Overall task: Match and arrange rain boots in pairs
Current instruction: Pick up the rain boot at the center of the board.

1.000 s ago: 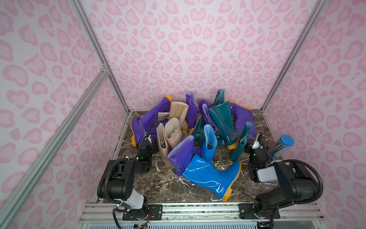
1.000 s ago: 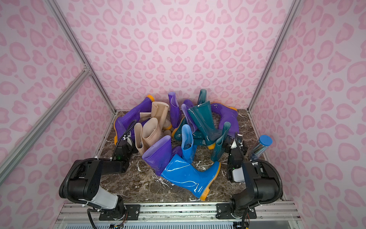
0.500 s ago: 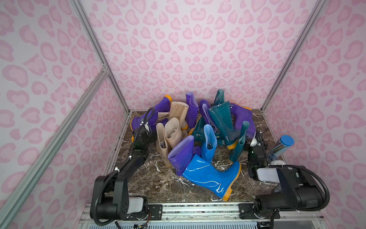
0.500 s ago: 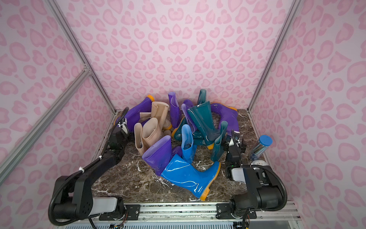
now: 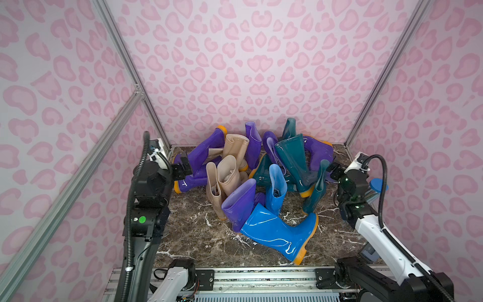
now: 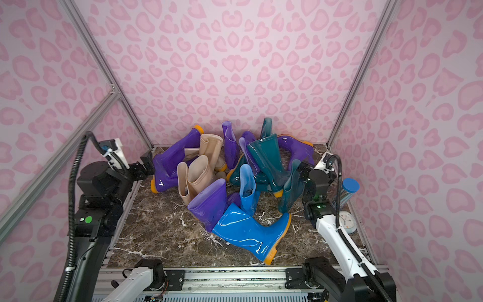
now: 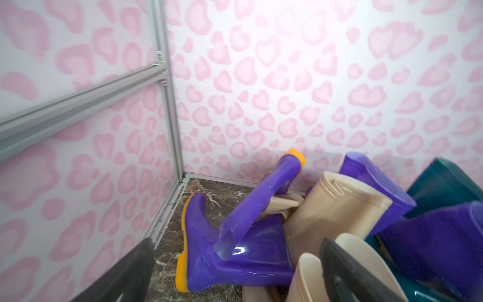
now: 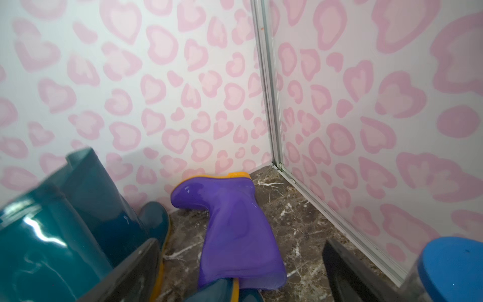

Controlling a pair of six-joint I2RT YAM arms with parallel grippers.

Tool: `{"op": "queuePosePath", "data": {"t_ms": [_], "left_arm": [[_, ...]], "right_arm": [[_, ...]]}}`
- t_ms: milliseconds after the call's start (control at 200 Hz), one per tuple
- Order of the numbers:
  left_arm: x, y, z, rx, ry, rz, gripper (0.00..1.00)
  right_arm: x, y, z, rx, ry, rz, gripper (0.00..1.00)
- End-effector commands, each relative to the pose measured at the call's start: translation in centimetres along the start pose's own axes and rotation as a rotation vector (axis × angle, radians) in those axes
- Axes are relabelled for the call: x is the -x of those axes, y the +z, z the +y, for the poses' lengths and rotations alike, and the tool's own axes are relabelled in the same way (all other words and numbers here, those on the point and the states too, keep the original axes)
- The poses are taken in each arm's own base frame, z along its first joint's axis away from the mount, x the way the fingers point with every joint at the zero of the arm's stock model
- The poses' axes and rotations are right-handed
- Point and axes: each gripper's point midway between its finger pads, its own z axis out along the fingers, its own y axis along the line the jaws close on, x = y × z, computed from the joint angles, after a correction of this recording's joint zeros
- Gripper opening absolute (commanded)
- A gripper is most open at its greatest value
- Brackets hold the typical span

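Note:
The rain boots lie in one tangled pile from the back of the marble floor to near its front edge in both top views: purple (image 5: 201,157), beige (image 5: 227,175), dark teal (image 5: 292,159) and bright blue (image 5: 277,230) (image 6: 248,232). My left gripper (image 5: 183,167) (image 7: 235,272) hangs open at the pile's left edge, high up and well clear of a purple boot (image 7: 235,261) lying on its side. At the pile's right edge my right gripper (image 5: 333,170) (image 8: 239,272) is open too, facing a fallen purple boot (image 8: 235,222) beside teal boots (image 8: 52,235). Neither gripper holds anything.
A shiny cylinder with a blue cap (image 5: 377,187) (image 8: 452,269) stands by the right wall, close behind my right arm. A small white round object (image 6: 346,222) lies near it. Pink patterned walls close in three sides. Bare marble (image 5: 196,235) lies front left.
Both arms have unfolded from low poses at the front. The left gripper rose well above the purple boots; the right gripper moved up to the pile's right side.

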Motion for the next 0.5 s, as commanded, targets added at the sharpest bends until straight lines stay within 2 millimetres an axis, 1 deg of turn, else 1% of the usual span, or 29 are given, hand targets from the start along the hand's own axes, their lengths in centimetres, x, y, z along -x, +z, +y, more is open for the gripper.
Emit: {"op": "queuePosePath", "data": {"t_ms": [0, 55, 80, 115, 135, 165, 190, 200, 210, 270, 335, 385, 400, 405, 420, 425, 430, 435, 495], "left_arm": [[-1.2, -0.9, 0.6, 0.024, 0.022, 0.099, 0.99], [-0.5, -0.3, 0.3, 0.004, -0.025, 0.054, 0.99], [-0.3, 0.1, 0.1, -0.014, -0.027, 0.053, 1.00], [-0.3, 0.7, -0.2, -0.036, -0.046, 0.076, 0.97], [-0.6, 1.2, -0.3, -0.038, -0.055, 0.106, 0.97], [-1.0, 2.0, -0.6, -0.059, -0.054, 0.147, 0.95], [-1.8, 2.7, -0.6, -0.064, -0.064, 0.186, 0.94], [-1.2, 2.7, -0.7, -0.069, -0.072, 0.180, 0.94], [-1.2, 2.8, -0.8, -0.074, -0.079, 0.188, 0.94], [-2.3, 4.0, -1.0, -0.100, -0.143, 0.243, 0.93], [-3.6, 5.1, -1.5, -0.152, -0.239, 0.298, 0.92], [-4.2, 5.6, -1.6, -0.172, -0.317, 0.332, 0.92], [-5.5, 6.0, -1.6, -0.173, -0.339, 0.368, 0.92], [-5.7, 6.0, -1.5, -0.173, -0.344, 0.374, 0.93], [-6.0, 6.2, -1.4, -0.174, -0.361, 0.384, 0.93], [-6.1, 6.2, -1.4, -0.174, -0.367, 0.387, 0.93], [-6.2, 6.3, -1.4, -0.172, -0.374, 0.390, 0.93], [-6.4, 6.3, -1.3, -0.170, -0.380, 0.393, 0.93], [-7.5, 6.9, -0.2, -0.142, -0.457, 0.416, 0.93]], "right_arm": [[-0.3, -1.1, 1.4, 0.120, 0.229, 0.097, 0.99], [0.8, -2.0, 2.2, 0.212, 0.354, 0.098, 0.99], [1.3, -2.6, 3.0, 0.290, 0.370, 0.090, 0.99], [2.2, -3.5, 4.0, 0.386, 0.359, 0.056, 0.98], [2.7, -4.0, 4.5, 0.423, 0.349, 0.044, 0.90], [3.3, -4.3, 5.1, 0.444, 0.334, 0.042, 0.81], [3.5, -4.5, 5.5, 0.449, 0.319, 0.056, 0.77], [3.5, -4.5, 5.7, 0.451, 0.312, 0.064, 0.76], [3.7, -4.6, 6.0, 0.453, 0.300, 0.068, 0.75], [4.0, -4.8, 7.3, 0.462, 0.227, 0.118, 0.77], [3.8, -5.2, 9.1, 0.484, 0.159, 0.167, 0.77], [3.4, -5.9, 11.1, 0.513, 0.099, 0.195, 0.77], [3.2, -6.2, 11.7, 0.524, 0.077, 0.203, 0.77], [3.2, -6.4, 12.2, 0.534, 0.063, 0.206, 0.77], [3.0, -6.6, 12.6, 0.542, 0.049, 0.212, 0.77], [2.9, -6.8, 13.0, 0.551, 0.034, 0.215, 0.77], [2.9, -6.8, 13.0, 0.551, 0.034, 0.215, 0.77], [2.8, -7.0, 13.5, 0.560, 0.023, 0.220, 0.77], [1.9, -8.3, 16.0, 0.606, -0.048, 0.248, 0.78]]}}
